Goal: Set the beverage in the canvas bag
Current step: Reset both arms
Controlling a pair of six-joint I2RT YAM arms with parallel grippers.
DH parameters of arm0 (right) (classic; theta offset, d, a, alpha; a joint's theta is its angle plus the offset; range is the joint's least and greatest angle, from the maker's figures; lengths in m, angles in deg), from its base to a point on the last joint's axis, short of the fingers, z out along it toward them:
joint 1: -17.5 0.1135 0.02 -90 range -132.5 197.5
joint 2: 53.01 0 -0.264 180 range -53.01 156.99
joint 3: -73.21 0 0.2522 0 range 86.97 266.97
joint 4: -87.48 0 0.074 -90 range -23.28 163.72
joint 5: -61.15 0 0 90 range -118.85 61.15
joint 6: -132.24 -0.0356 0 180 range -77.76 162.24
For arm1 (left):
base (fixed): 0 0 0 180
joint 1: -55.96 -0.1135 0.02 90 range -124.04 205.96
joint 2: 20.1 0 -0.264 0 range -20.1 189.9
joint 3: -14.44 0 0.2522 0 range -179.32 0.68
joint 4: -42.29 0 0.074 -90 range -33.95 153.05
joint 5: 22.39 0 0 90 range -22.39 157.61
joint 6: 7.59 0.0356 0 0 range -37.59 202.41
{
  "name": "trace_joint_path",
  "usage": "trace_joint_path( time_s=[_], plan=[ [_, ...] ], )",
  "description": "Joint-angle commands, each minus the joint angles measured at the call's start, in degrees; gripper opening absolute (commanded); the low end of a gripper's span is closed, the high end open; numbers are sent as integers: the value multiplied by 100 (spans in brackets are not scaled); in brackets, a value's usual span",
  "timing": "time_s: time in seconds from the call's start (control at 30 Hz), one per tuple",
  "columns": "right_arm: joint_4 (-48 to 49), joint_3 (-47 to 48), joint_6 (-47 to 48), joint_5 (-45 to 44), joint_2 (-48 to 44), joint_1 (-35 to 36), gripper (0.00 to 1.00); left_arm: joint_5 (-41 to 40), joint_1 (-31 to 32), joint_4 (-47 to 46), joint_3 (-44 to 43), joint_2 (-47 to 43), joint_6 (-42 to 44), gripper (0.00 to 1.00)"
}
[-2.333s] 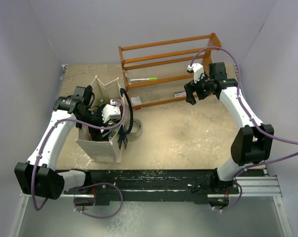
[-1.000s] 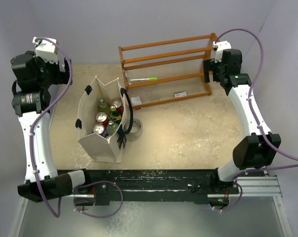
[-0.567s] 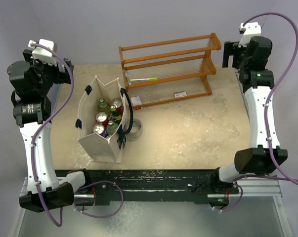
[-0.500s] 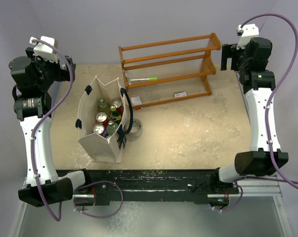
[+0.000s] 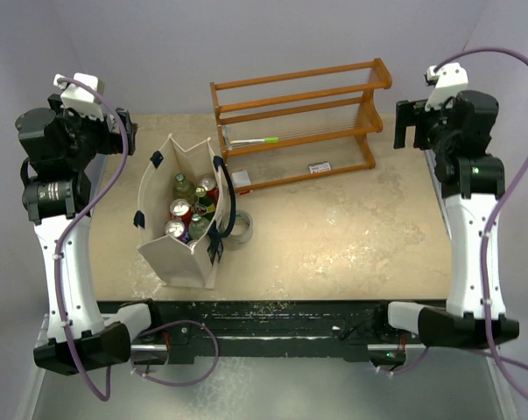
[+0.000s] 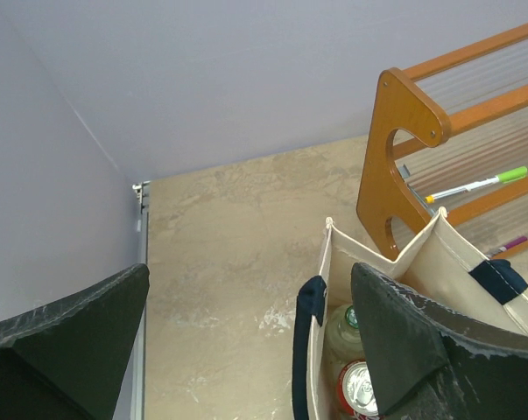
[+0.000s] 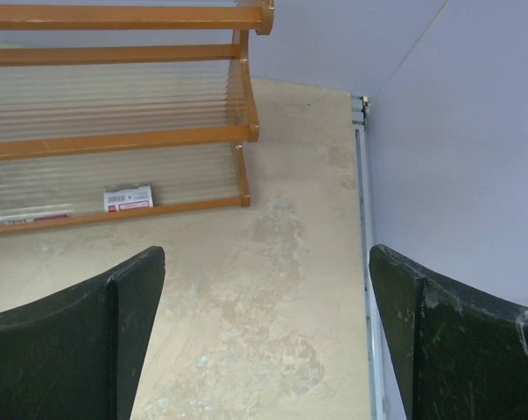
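The cream canvas bag (image 5: 178, 254) with navy handles stands at the table's left middle and holds several drink cans and bottles (image 5: 191, 208). In the left wrist view the bag (image 6: 447, 254) shows at the lower right with a bottle (image 6: 341, 325) and a red can (image 6: 360, 389) inside. My left gripper (image 5: 123, 133) is open and empty, raised at the far left, up and left of the bag. My right gripper (image 5: 409, 122) is open and empty, raised at the far right, well away from the bag.
An orange-brown wooden rack (image 5: 300, 118) stands at the back middle, with a green-tipped pen (image 5: 255, 141) and a small packet (image 5: 320, 167) on its shelves. A roll of tape (image 5: 242, 227) lies right of the bag. The table's right edge (image 7: 366, 262) shows in the right wrist view.
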Motion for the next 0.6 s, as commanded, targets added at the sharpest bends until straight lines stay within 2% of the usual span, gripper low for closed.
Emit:
trace_joint_path(
  time_s=[0.0,0.3,0.57],
  plan=[
    [191,-468,-122,-9,-504,9,100,-69,-22,128,-60,-200,32,99],
    [48,-973,-170,66,-918,12,100,-51,-22,121,526,-629,-110,99],
    [509,-1612,-128,-208,-1232,14,100,277,-20,-77,869,-759,-359,99]
  ],
)
